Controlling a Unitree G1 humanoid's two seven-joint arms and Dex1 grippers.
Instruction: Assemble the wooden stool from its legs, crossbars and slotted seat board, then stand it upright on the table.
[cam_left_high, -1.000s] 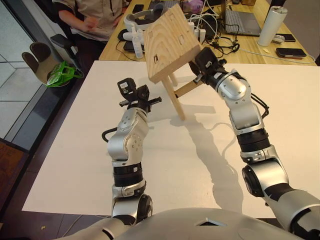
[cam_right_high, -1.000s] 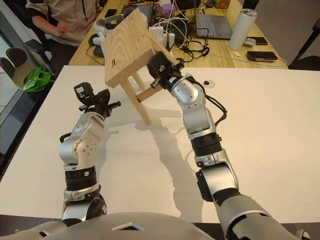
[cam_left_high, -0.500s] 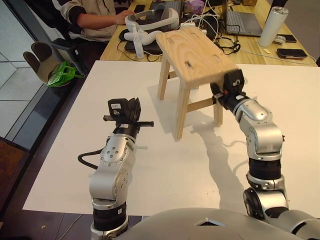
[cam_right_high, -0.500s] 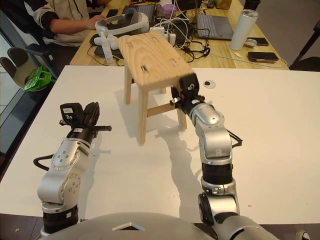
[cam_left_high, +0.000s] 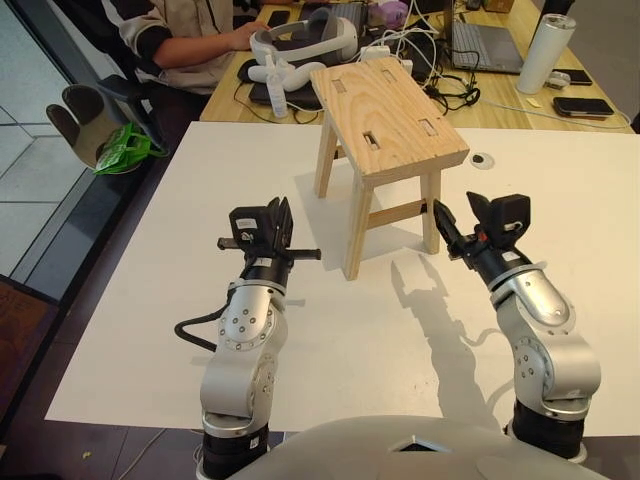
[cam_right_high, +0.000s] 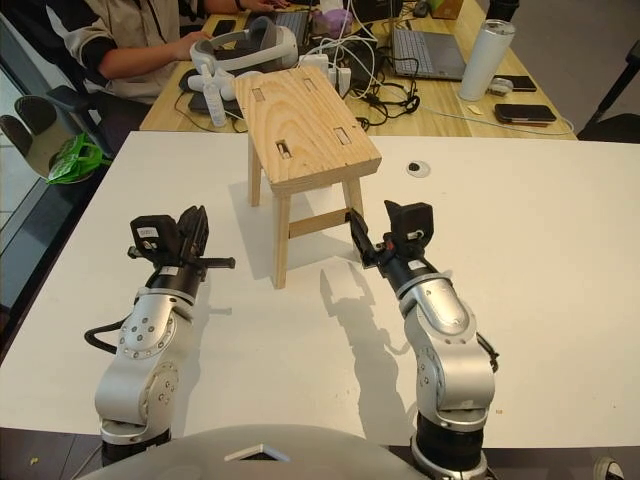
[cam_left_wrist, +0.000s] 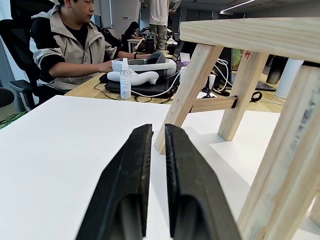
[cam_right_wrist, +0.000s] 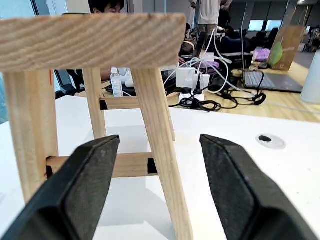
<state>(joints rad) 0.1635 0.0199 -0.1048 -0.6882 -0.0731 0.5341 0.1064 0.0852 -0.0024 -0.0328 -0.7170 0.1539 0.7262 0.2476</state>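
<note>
- the white table (cam_left_high: 120, 330) spreads under and all round the left pincer (cam_left_high: 280, 210) and the right pincer (cam_left_high: 455, 206).
- beyond both pincers, just past the table's far edge, stands a long wooden desk (cam_left_high: 500, 95) with a laptop (cam_left_high: 480, 45), tangled cables (cam_left_high: 420, 50) and a white tumbler (cam_left_high: 543, 50).
- well out to the left pincer's left lie grey floor tiles (cam_left_high: 25, 190), with a dark chair (cam_left_high: 75, 110) and a green bag (cam_left_high: 125, 150).
- far beyond the left pincer, a bright strip light (cam_left_wrist: 239, 5) runs along the ceiling.
</note>
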